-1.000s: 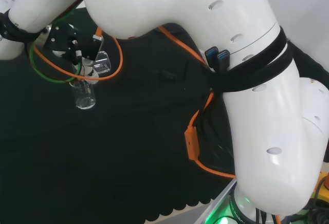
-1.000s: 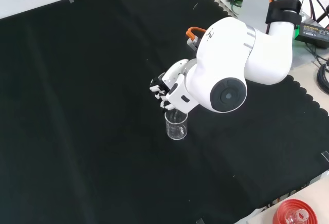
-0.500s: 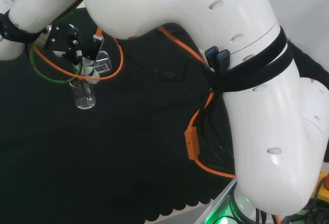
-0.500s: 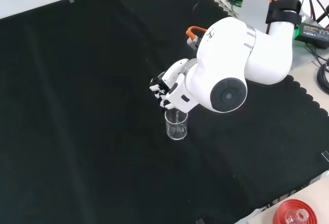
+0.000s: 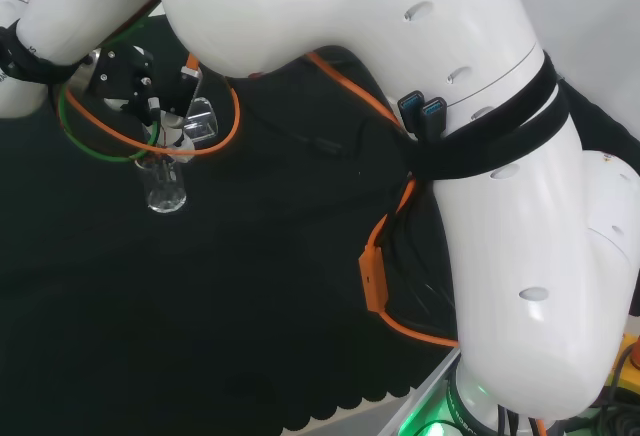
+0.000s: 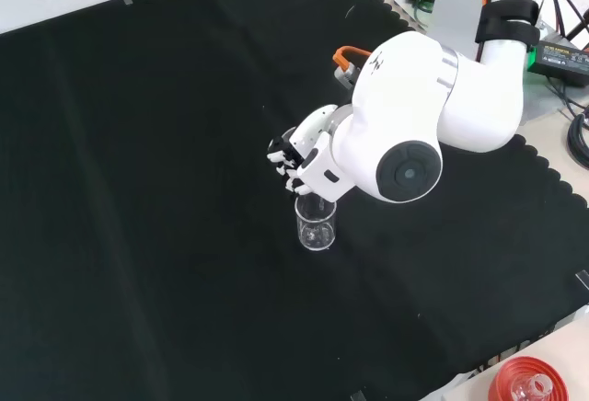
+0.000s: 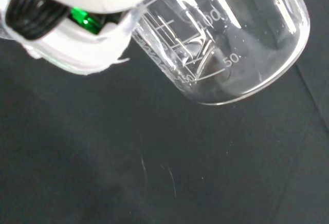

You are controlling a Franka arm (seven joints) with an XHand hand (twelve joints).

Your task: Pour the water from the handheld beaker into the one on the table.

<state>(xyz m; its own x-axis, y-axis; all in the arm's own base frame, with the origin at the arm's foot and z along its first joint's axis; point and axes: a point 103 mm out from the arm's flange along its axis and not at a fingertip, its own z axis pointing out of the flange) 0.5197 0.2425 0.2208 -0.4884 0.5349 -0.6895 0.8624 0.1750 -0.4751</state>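
Note:
In the head view the black and white hand (image 5: 140, 81) is curled round a clear handheld beaker (image 5: 197, 119), which is tipped over with its mouth above the table beaker (image 5: 163, 184). The table beaker stands upright on the black cloth. In the front view the hand (image 6: 296, 155) sits just above the table beaker (image 6: 315, 224), and the arm's big white link partly covers the hand. The wrist view has the handheld beaker (image 7: 231, 44) close up and tilted, with printed scale marks on its wall. A blurred white part of the hand (image 7: 67, 29) lies beside it. I cannot make out water in either beaker.
The arm's white link with a grey cap (image 6: 405, 143) hangs over the cloth's middle. Orange and green cables (image 5: 215, 141) loop near the hand. A red ribbed stand with a flask (image 6: 525, 384) sits at the front view's lower right corner. Boxes and cables (image 6: 552, 51) lie past the cloth's right edge.
In the head view the hand and the handheld beaker have not moved. The table beaker has stayed where it was.

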